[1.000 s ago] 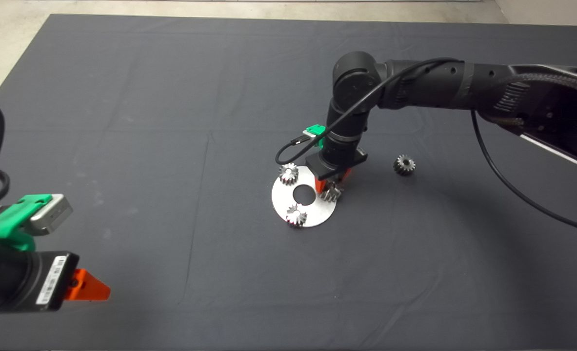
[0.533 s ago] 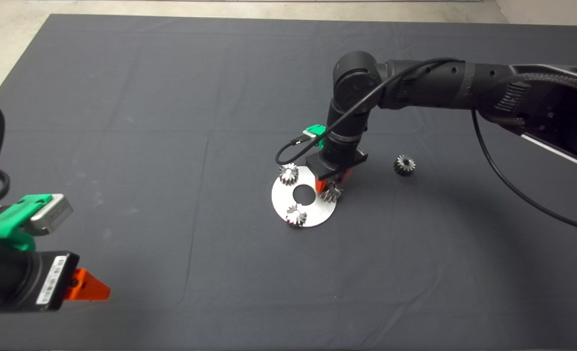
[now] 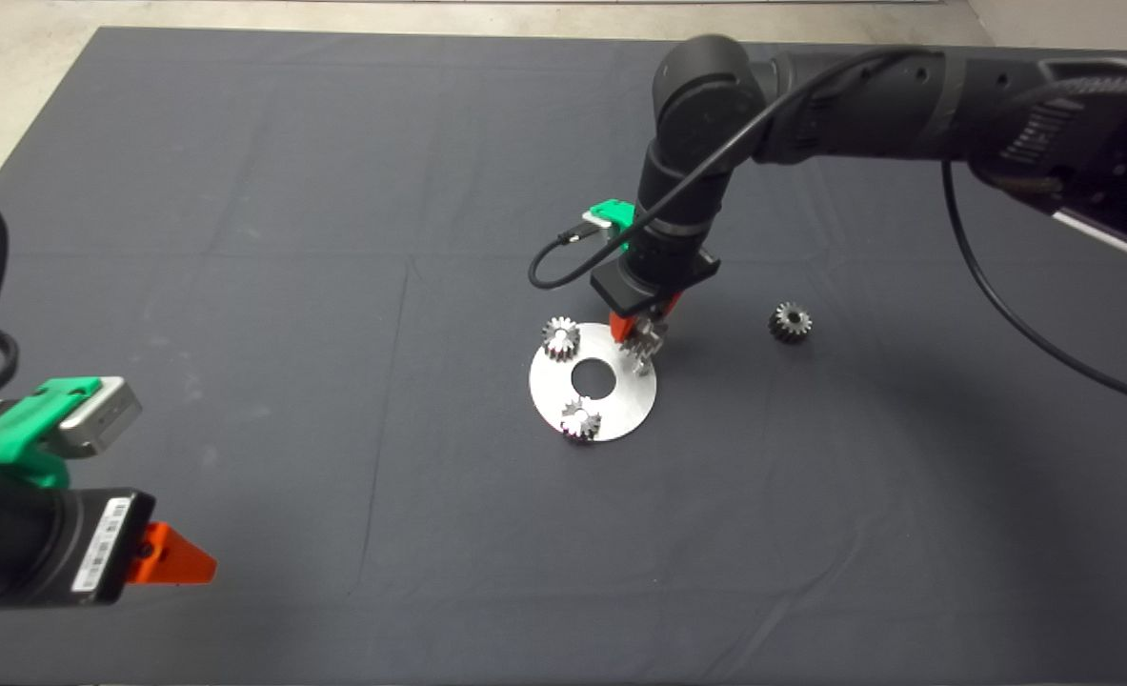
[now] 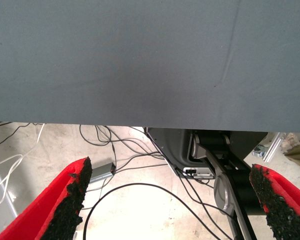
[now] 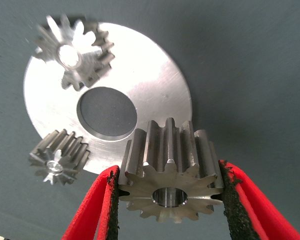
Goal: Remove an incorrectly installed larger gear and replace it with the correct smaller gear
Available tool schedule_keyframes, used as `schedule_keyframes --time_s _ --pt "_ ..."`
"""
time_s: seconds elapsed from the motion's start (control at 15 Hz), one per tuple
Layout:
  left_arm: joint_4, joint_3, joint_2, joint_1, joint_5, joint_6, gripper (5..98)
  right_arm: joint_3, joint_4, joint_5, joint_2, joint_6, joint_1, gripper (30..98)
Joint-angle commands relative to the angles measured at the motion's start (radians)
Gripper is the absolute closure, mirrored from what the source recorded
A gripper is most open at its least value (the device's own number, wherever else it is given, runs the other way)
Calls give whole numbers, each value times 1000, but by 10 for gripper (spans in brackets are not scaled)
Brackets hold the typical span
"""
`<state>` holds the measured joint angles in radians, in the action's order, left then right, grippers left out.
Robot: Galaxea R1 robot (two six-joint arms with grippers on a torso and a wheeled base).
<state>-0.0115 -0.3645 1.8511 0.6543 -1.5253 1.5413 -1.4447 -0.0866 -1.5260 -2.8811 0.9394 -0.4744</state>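
Note:
My right gripper [image 3: 641, 335] hangs just above the right rim of a round steel plate [image 3: 620, 405], shut on the larger gear [image 3: 643, 343]. In the right wrist view this gear [image 5: 167, 165] sits clamped between the two pads, its hole facing the camera, clear of the plate [image 5: 150, 80]. Two small gears stand on the plate [image 3: 560, 336] [image 3: 581, 419]. The smaller gear [image 3: 790, 322] lies alone on the mat, right of the plate. My left gripper [image 3: 172, 562] is parked at the lower left, open and holding nothing.
The plate has a central hole [image 3: 593, 379]. The dark mat [image 3: 334, 238] spreads wide around the plate. The left wrist view shows the mat edge, with floor cables [image 4: 120, 190] and a robot base beyond it.
The right arm has risen and drawn back slightly, lifting the gripped gear off the plate's right rim. The left arm has not moved.

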Motion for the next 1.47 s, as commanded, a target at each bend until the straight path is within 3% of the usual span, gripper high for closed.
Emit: schedule_keyframes --time_s 0.0,0.07,0.2,0.4,0.53,0.67,0.93,1.4 --pt "-13 -2 -2 3 -67 8 242 39 91 -69 92 4 -160 854" --pt "-12 -2 -2 4 -67 8 242 60 107 -69 135 4 -198 854" --pt "-12 0 -2 2 -67 8 242 69 105 -71 262 4 -203 856" --pt "-13 1 0 2 -67 8 242 126 90 -80 530 -23 -90 857" --pt "-15 -2 1 -7 -65 8 242 144 51 -83 699 -80 -41 859" --pt "-35 -3 17 -28 -67 7 242 159 28 -83 821 -106 10 861" --pt "-39 -14 43 -38 -66 8 242 219 -7 -83 907 -108 77 861" --pt "-39 -5 41 -38 -67 8 242 273 -28 -83 889 -93 77 858"
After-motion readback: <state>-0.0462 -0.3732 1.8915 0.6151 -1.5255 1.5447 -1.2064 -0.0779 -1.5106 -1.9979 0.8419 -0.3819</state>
